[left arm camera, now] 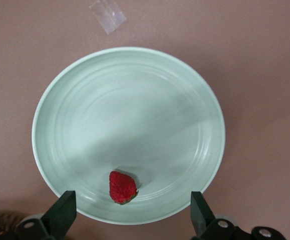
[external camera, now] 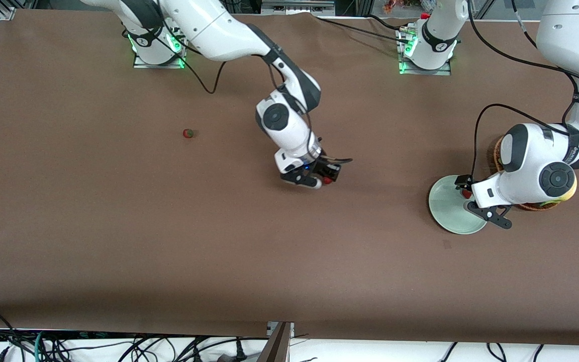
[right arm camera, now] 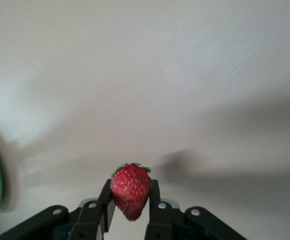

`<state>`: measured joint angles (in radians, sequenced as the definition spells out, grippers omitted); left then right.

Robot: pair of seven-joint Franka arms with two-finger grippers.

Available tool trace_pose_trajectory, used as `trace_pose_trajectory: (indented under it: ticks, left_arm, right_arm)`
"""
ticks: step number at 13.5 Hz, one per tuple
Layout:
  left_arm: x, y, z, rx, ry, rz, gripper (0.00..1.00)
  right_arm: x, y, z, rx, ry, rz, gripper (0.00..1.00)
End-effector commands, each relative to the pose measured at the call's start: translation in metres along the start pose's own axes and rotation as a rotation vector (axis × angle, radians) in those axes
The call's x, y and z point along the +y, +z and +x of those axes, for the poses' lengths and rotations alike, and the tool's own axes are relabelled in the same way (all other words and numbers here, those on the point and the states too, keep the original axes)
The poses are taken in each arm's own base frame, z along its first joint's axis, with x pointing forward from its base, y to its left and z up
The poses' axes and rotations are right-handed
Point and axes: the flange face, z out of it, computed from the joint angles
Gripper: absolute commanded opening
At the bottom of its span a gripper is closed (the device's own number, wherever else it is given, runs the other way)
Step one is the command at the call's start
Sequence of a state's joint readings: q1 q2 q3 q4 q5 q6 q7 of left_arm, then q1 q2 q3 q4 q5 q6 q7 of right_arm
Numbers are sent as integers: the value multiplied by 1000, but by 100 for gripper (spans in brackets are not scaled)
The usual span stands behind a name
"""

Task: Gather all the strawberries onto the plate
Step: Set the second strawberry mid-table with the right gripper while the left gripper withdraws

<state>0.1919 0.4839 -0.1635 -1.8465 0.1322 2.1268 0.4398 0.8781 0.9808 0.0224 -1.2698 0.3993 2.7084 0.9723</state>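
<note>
My right gripper is shut on a strawberry, held over the bare middle of the table; it shows red between the fingers in the front view. A second strawberry lies in the pale mint-green plate, near its rim. My left gripper is open and empty, hovering over the plate right above that berry. A third strawberry lies alone on the table toward the right arm's end.
A brown wicker basket stands beside the plate, mostly hidden by my left arm, with something yellow in it. A small clear patch of tape lies on the brown cloth near the plate. Cables hang along the table's near edge.
</note>
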Motion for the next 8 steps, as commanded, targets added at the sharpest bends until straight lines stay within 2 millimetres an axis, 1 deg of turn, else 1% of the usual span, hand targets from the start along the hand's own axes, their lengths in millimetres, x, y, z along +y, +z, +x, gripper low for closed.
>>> trace_pose_trajectory:
  ticks: [1,2,3,4,5,6,7,8]
  left_arm:
    - [30,-12,9,-16,-50,-5,100]
    - [43,-13,15,-14,-82,-10,100]
    - [51,-15,19,-12,-110,-13,100]
    - [58,-16,22,-9,-120,-15,100]
    - [62,-16,24,-8,-135,-16,100]
    - [67,-17,26,-6,-154,-18,100]
    - [72,-18,28,-4,-172,-21,100]
    - [80,-18,31,-2,-191,-30,100]
  right_arm:
    - [-11,24,-15,21,51,72,1]
    - [-12,29,-23,36,45,101,3]
    - [-13,31,-28,44,42,120,4]
    - [-14,32,-32,41,40,121,18]
    - [-14,32,-31,44,32,120,68]
    - [-15,30,-31,49,20,118,100]
    - [-19,24,-29,49,16,119,100]
    - [-25,13,-24,37,13,101,100]
